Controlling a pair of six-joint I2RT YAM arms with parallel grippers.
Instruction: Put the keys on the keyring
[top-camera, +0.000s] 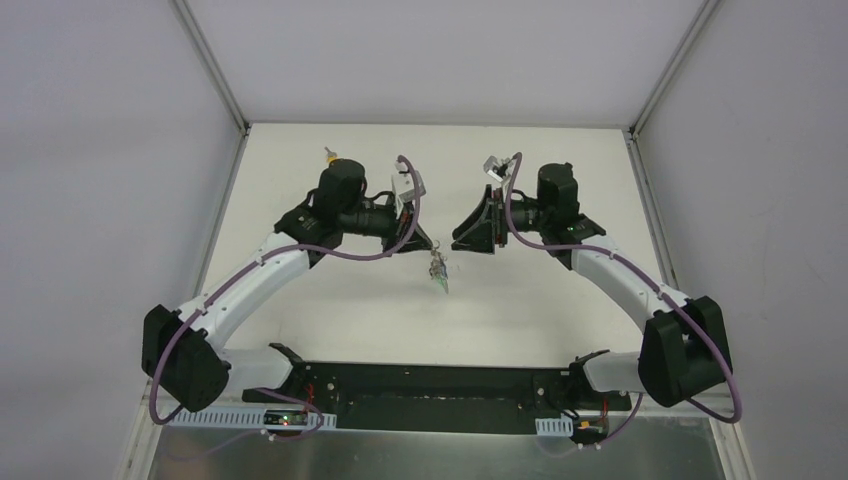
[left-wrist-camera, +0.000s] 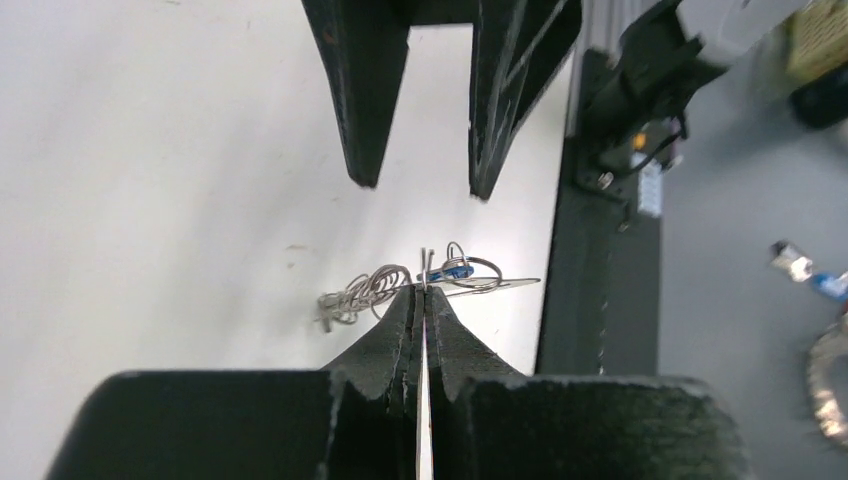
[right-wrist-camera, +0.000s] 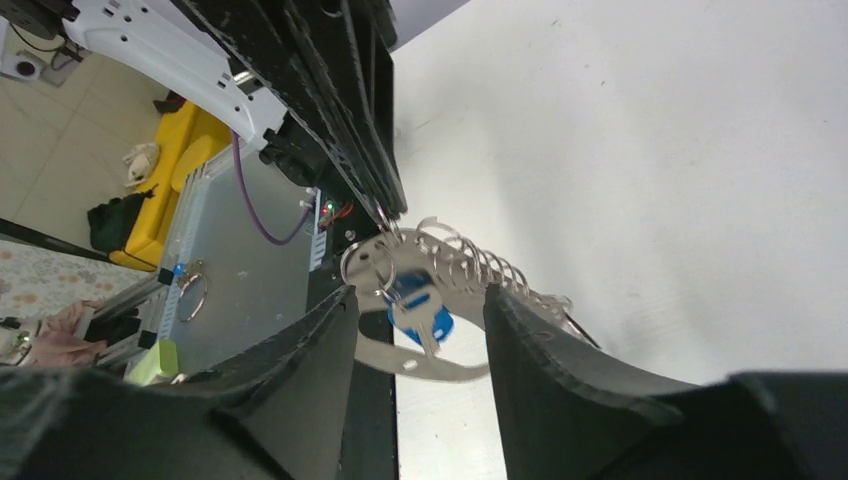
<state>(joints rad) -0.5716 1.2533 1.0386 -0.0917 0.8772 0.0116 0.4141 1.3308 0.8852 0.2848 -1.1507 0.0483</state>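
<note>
The keyring (top-camera: 437, 266) hangs in the air between my two grippers, with small keys dangling from it and a green one (top-camera: 442, 286) lowest. My left gripper (top-camera: 424, 243) is shut on the keyring's top edge; in the left wrist view its tips (left-wrist-camera: 424, 292) pinch the silver loop (left-wrist-camera: 500, 285) next to a blue key (left-wrist-camera: 455, 270) and a coil of wire rings (left-wrist-camera: 365, 292). My right gripper (top-camera: 461, 238) is open, facing the left one. In the right wrist view its jaws (right-wrist-camera: 420, 297) stand either side of the keyring (right-wrist-camera: 440, 368) and the blue key (right-wrist-camera: 420, 308) without touching them.
A yellow-orange key (top-camera: 328, 156) lies on the white table at the back left, behind the left arm. The black base plate (top-camera: 430, 385) runs along the near edge. White walls enclose the table on three sides.
</note>
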